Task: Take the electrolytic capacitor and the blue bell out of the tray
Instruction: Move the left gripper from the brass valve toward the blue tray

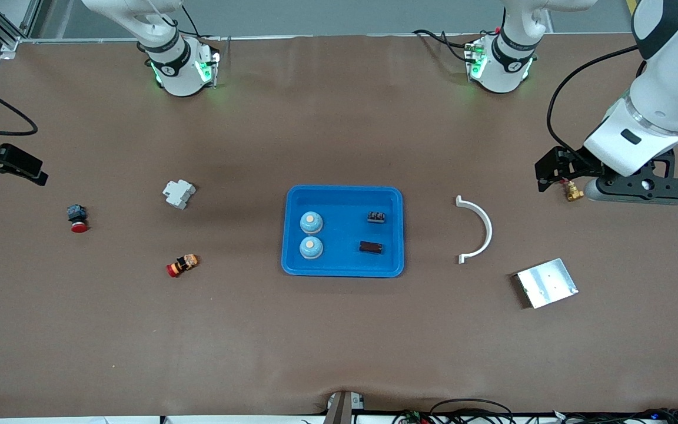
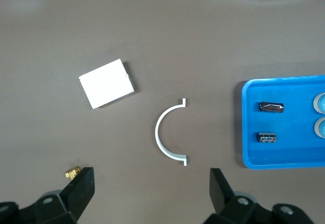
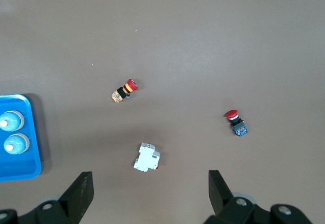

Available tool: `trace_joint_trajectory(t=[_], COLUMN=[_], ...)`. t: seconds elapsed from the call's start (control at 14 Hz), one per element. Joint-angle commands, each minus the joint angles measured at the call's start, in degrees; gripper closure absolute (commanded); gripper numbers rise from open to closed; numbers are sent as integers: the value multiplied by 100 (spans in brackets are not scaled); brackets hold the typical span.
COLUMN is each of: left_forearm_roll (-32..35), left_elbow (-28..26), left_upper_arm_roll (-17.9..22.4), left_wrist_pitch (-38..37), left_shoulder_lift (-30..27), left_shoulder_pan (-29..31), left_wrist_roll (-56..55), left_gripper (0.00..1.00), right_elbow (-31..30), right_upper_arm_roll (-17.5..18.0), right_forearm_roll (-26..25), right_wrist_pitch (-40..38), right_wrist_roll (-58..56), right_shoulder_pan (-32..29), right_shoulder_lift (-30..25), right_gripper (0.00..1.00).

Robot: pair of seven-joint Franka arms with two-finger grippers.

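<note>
tray point(image 1: 344, 197) sits mid-table with everything still in it: two blue bells point(image 1: 311, 222), two dark capacitors point(image 1: 371, 247). nothing's out yet. left gripper point(image 2: 147, 191) and right gripper point(image 3: 147, 191) both hang spread wide and empty at their own table ends.

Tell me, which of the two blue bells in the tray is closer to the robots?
The blue bell sitting higher in the front view; the other bell lies beside it, nearer the camera, both in the tray.
</note>
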Motion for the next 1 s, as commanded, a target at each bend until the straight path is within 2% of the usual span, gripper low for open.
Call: trace_joint_trajectory(t=[0.0, 0.93], left_forearm_roll=[-17, -105], left_elbow=[-25, -130], left_upper_arm_roll=[-15, -15], left_wrist_pitch=[-35, 9], left_shoulder_lift=[-26, 1], left_shoulder_pan=[-5, -23], left_wrist_roll=[-19, -72], left_gripper=[0, 0], right_elbow=[-39, -83], right_upper_arm_roll=[-11, 33], right_forearm_roll=[-23, 21], right_wrist_pitch=[-59, -200], right_wrist_roll=[-11, -29], right_shoulder_pan=[21, 161], right_shoulder_lift=[-105, -105], right_gripper=[0, 0])
